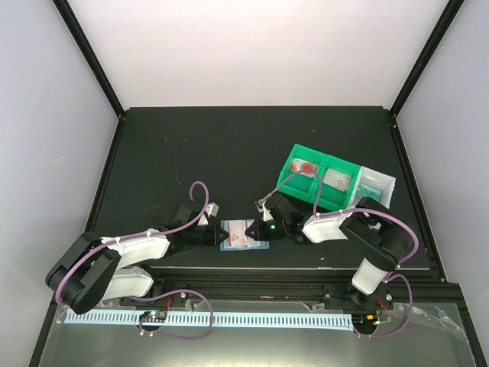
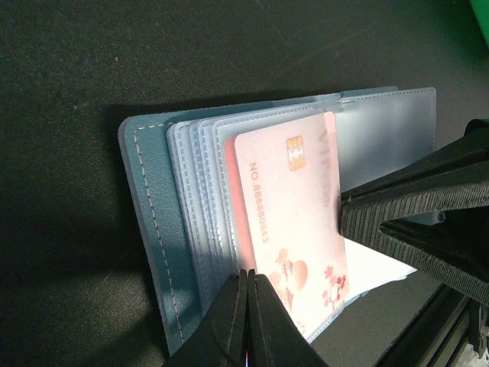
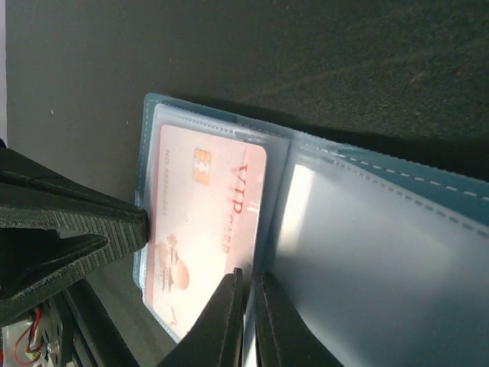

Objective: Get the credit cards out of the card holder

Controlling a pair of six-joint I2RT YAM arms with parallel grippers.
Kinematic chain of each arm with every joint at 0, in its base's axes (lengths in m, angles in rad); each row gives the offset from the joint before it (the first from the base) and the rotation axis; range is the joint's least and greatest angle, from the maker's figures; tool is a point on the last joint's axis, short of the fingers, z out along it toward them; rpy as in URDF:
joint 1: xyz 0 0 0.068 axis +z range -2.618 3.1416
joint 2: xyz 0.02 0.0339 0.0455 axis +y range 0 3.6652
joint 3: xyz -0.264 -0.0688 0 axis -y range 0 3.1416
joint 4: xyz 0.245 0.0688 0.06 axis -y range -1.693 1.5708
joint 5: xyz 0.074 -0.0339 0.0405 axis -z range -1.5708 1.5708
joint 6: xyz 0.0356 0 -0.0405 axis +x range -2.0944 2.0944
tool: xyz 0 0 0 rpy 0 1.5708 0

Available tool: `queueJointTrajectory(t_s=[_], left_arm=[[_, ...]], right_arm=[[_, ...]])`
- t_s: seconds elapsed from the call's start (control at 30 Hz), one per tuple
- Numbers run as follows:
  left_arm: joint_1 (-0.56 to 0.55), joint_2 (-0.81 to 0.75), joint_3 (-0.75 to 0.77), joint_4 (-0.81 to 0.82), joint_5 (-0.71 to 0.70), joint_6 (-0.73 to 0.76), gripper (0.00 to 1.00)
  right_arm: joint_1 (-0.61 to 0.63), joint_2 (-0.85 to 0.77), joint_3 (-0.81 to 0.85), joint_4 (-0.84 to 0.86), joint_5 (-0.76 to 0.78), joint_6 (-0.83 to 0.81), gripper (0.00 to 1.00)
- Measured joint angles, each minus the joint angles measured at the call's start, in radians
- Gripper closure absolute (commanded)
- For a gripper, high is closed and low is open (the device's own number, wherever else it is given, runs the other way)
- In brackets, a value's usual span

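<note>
The card holder (image 2: 145, 222) lies open at the table's (image 1: 191, 153) near edge. My left gripper (image 2: 248, 306), clenched, pins its rim; my right gripper (image 3: 246, 306) pinches the pink card's (image 2: 294, 222) edge. Next I need a straight, level pull from the pocket.

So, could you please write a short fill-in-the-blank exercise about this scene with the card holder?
1. The card holder on the black table is not closed but ___.
2. The pink card bears the word ___.
3. Beside the clear bin stand two bins coloured ___.
4. The left fingers (open or shut?) are ___.
Missing words: open; VIP; green; shut.
</note>
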Motion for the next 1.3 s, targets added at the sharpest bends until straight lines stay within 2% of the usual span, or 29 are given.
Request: queueJointTrajectory(t_s=[0.2,0.37,0.7,1.23,1.3], left_arm=[[0.000,0.000,0.000,0.000,-0.005,0.000,0.98],[0.000,0.000,0.000,0.000,-0.006,0.000,0.98],[0.000,0.000,0.000,-0.001,-0.010,-0.001,0.98],[0.000,0.008,0.003,0.004,-0.019,0.000,0.98],[0.000,0.008,0.003,0.005,-0.019,-0.001,0.98]], right_arm=[[-0.007,-0.008,-0.014,0.019,-0.006,0.012,0.81],[-0.007,0.004,-0.015,0.051,-0.024,0.027,0.80],[-0.012,0.031,-0.015,0.088,-0.042,0.042,0.94],[-0.073,-0.057,-0.066,0.055,-0.042,0.021,0.95],[-0.078,-0.069,-0.067,0.044,-0.043,0.013,0.98]])
